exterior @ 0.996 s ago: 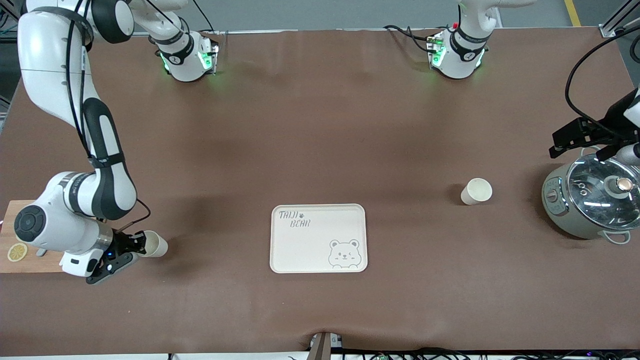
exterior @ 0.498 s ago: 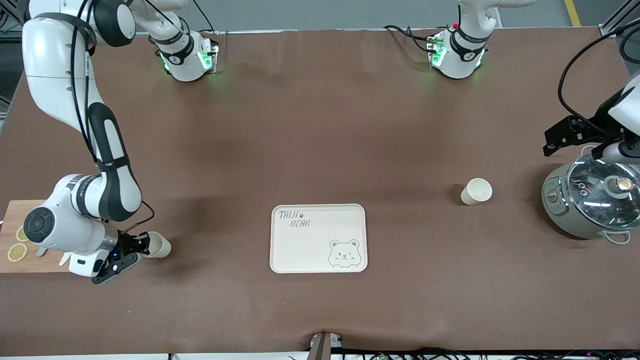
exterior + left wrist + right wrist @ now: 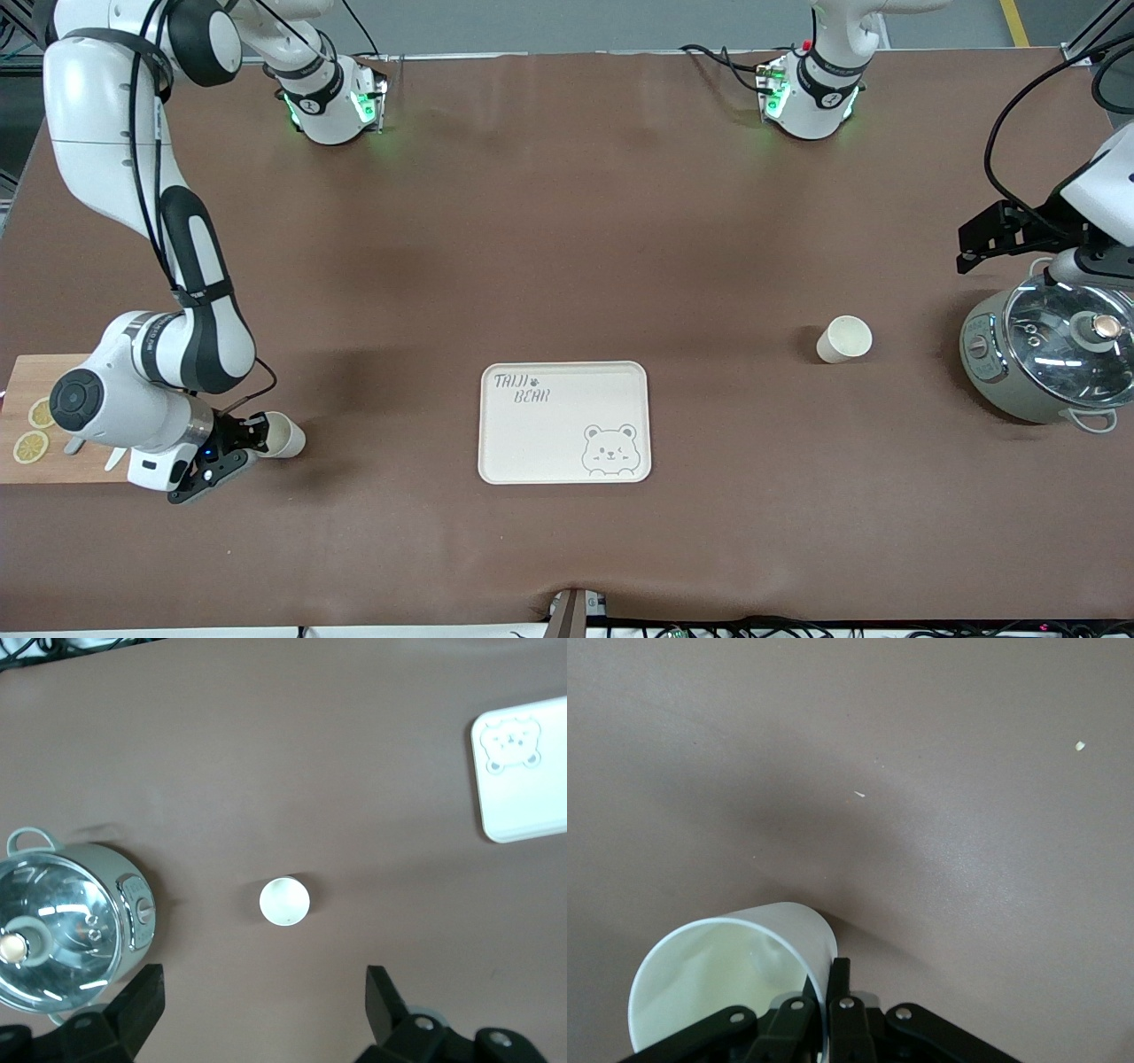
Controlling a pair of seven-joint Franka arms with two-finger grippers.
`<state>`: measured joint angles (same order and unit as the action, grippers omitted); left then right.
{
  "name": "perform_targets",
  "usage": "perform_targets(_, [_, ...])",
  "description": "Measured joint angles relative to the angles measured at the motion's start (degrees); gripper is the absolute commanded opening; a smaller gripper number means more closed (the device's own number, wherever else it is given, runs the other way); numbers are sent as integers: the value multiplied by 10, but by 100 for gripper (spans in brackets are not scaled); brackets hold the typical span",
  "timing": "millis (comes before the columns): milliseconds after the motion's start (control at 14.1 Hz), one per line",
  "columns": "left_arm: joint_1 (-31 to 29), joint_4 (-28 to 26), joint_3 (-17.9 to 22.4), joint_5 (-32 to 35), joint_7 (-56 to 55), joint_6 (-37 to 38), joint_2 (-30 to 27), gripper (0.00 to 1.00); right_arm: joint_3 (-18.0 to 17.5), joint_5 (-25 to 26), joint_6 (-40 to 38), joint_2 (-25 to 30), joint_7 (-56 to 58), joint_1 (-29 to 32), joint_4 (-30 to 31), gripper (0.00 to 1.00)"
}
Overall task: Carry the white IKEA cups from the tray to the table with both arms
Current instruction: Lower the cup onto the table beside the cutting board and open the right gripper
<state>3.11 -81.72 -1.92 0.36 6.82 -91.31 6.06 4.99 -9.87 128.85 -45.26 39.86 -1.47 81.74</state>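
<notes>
My right gripper (image 3: 252, 436) is shut on the rim of one white IKEA cup (image 3: 285, 436), held upright on the brown table near the cutting board; in the right wrist view the cup (image 3: 726, 974) has its wall pinched between the fingers (image 3: 838, 992). The second white cup (image 3: 844, 338) stands upright on the table between the bear tray (image 3: 564, 422) and the pot; it also shows in the left wrist view (image 3: 284, 902). My left gripper (image 3: 974, 248) is open and empty, up in the air at the left arm's end of the table, over bare table beside the pot.
A grey-green pot with a glass lid (image 3: 1050, 354) stands at the left arm's end. A wooden cutting board with lemon slices (image 3: 35, 430) lies at the right arm's end. The cream bear tray sits mid-table, nearer to the front camera.
My right gripper has lowered slightly with the cup in it. My left gripper has moved a little away from the pot's lid.
</notes>
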Motion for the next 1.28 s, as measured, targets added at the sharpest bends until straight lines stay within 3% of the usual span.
perform_targets(142, [0, -1, -5, 0, 8, 4, 0, 100, 0, 0, 4, 0, 0, 0, 0, 0])
perform_targets(213, [0, -2, -9, 1, 8, 6, 0, 100, 0, 0, 5, 0, 0, 0, 0, 6])
perform_targets(284, [1, -2, -11, 1, 8, 9, 0, 100, -1, 0, 6, 0, 0, 0, 0, 23])
perform_targets(356, [1, -2, -11, 1, 8, 11, 0, 100, -1, 0, 6, -1, 0, 0, 0, 49])
perform_targets(427, [1, -3, -11, 1, 8, 11, 0, 100, -1, 0, 6, -1, 0, 0, 0, 64])
perform_targets(711, [0, -3, -11, 1, 8, 12, 0, 100, -2, 0, 7, -3, 0, 0, 0, 98])
perform_targets(1280, [-1, -7, -11, 2, 8, 12, 3, 100, 0, -1, 11, -2, 0, 1, -12, 100])
